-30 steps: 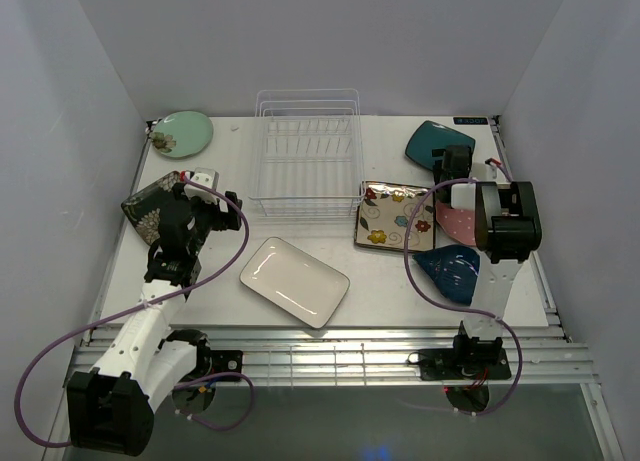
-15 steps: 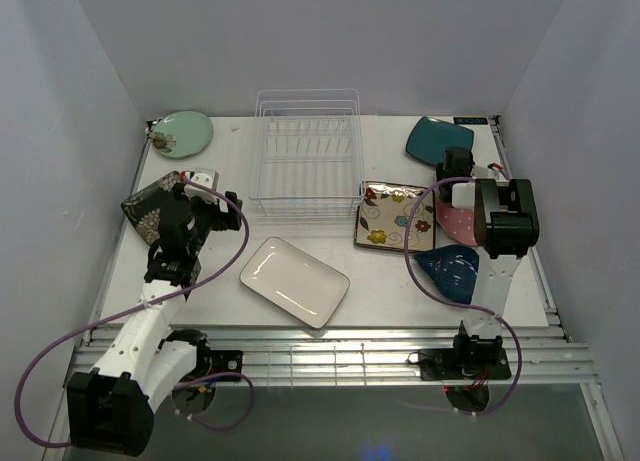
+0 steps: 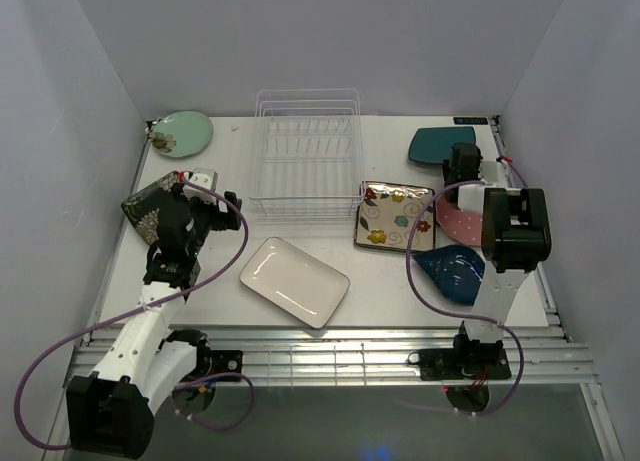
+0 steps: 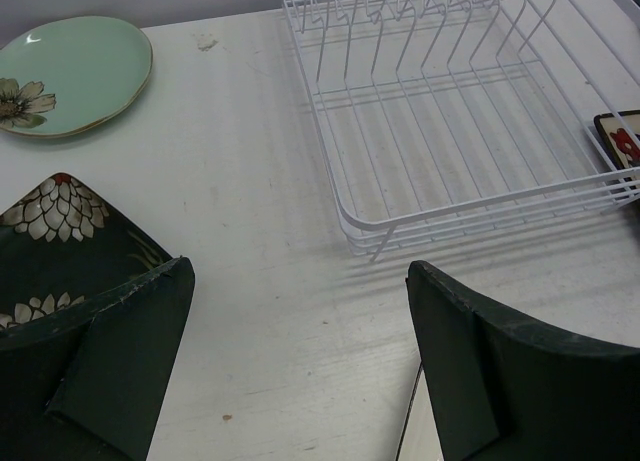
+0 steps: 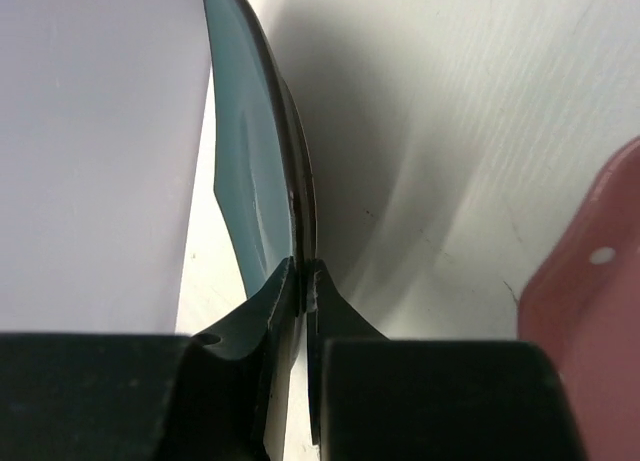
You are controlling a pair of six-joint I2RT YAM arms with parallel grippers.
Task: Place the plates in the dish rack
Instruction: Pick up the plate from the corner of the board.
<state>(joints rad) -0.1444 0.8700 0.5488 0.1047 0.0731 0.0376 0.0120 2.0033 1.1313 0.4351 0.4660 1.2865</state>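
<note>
**Right fingers grip the teal plate; the other plates lie on the bench**

At the far left corner of the bench [image 3: 230,171] lies the round pale green plate [image 3: 181,133]. Nearer, the dark floral plate [image 3: 145,206] sits partly under the left arm's fingers [image 4: 120,361], which are spread wide with only bare bench between them. The white rectangular plate [image 3: 294,281] lies flat near the front. The dish rack [image 3: 306,151] stands at the back centre. Just right of it is the patterned square plate [image 3: 394,215], with the dark blue plate [image 3: 452,273] nearer the front and the pink plate [image 3: 462,221] beside it. At the far right, the right arm's fingers [image 5: 255,321] are clamped on the rim of the teal plate [image 5: 250,161], which is tilted up on edge, well apart from the rack.
</note>
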